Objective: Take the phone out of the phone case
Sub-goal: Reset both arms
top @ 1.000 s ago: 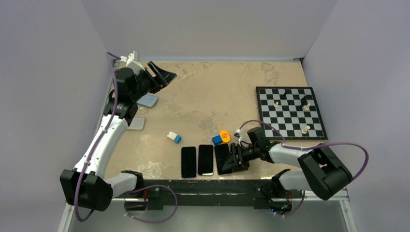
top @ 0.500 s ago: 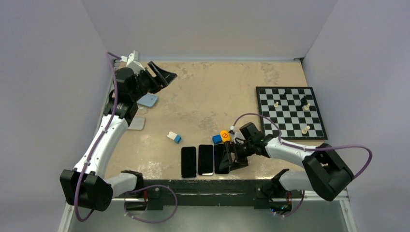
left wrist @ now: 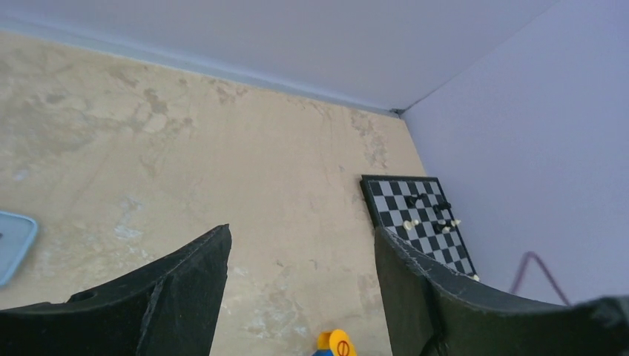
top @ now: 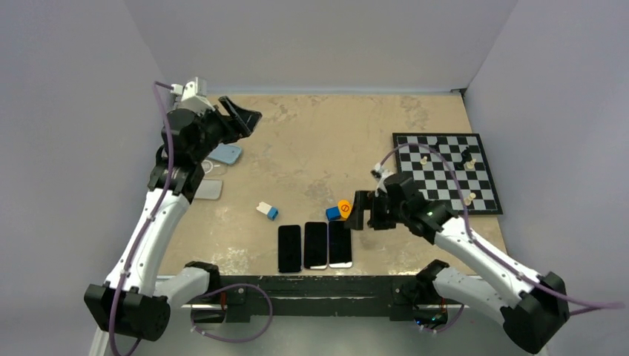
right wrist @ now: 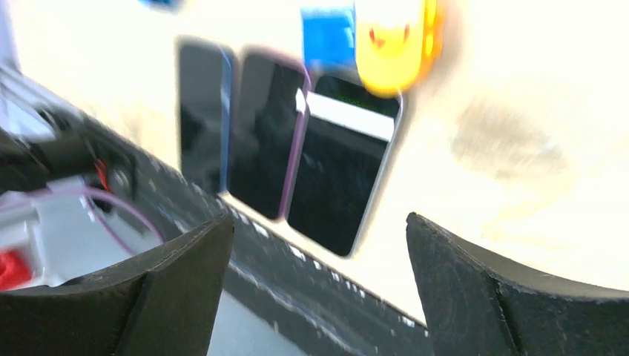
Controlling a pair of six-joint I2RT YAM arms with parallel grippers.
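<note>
Three dark-screened phones (top: 315, 245) lie side by side at the sandy table's (top: 319, 141) near edge, the middle one in a purple-rimmed case (right wrist: 292, 159). Just behind them sit a blue block (top: 333, 213) and an orange round toy (top: 344, 207). The right gripper (top: 359, 211) hovers beside these, jaws wide and empty. The left gripper (top: 245, 119), likewise spread and empty, hangs far left near a pale blue empty case (top: 227, 154). A black-and-white chessboard (top: 445, 172) lies to the right.

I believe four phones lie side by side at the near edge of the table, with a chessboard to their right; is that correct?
Not quite: three phones, not four, lie side by side at the near edge, with the chessboard to their right, as the top external view shows.
</note>
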